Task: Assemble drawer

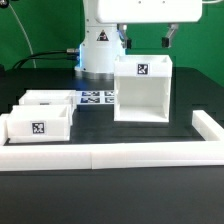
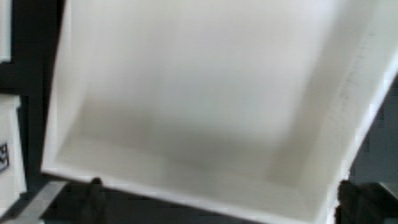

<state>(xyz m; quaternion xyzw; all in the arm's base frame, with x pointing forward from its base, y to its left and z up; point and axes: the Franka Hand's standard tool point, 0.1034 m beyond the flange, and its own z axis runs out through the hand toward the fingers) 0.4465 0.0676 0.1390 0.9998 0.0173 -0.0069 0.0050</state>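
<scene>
The drawer's large white box-shaped shell stands upright at the exterior view's right of centre, open side toward the camera, a tag on its top. Two small open-topped trays lie at the exterior view's left: one behind and one in front with a tag on its face. My gripper hangs just above and behind the shell. In the wrist view the shell's white surface fills the picture, and my gripper is open, its dark fingertips spread about as wide as the shell, holding nothing.
The marker board lies flat between the trays and the shell, in front of the robot base. A long low white rail runs along the table's front and turns back at the exterior view's right.
</scene>
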